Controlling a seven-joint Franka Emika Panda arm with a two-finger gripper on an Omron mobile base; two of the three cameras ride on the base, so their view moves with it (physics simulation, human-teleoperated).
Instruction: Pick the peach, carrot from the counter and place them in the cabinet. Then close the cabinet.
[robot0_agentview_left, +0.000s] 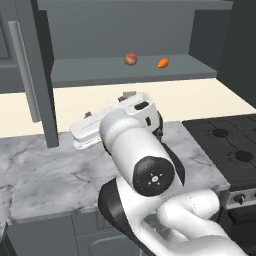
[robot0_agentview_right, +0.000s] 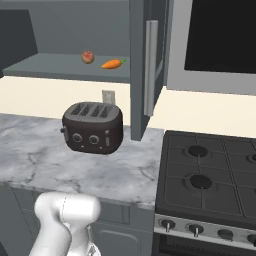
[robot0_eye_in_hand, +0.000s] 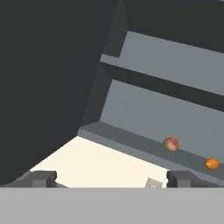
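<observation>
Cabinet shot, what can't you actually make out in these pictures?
- Toaster: in the left base view the arm covers it.
- Cabinet upper shelf: cut off by the top edge in both base views.
- Carrot: too small in the hand view to show its green top.
- Stovetop: cut by the right edge.

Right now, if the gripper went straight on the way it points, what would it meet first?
Probably the cabinet: the open gripper points up into its open front, so likely its grey back wall above the shelf, left of the peach and carrot. Depth is unclear.

Veined marble counter (robot0_agentview_right: 75, 160); matt grey cabinet (robot0_agentview_left: 125, 75)
</observation>
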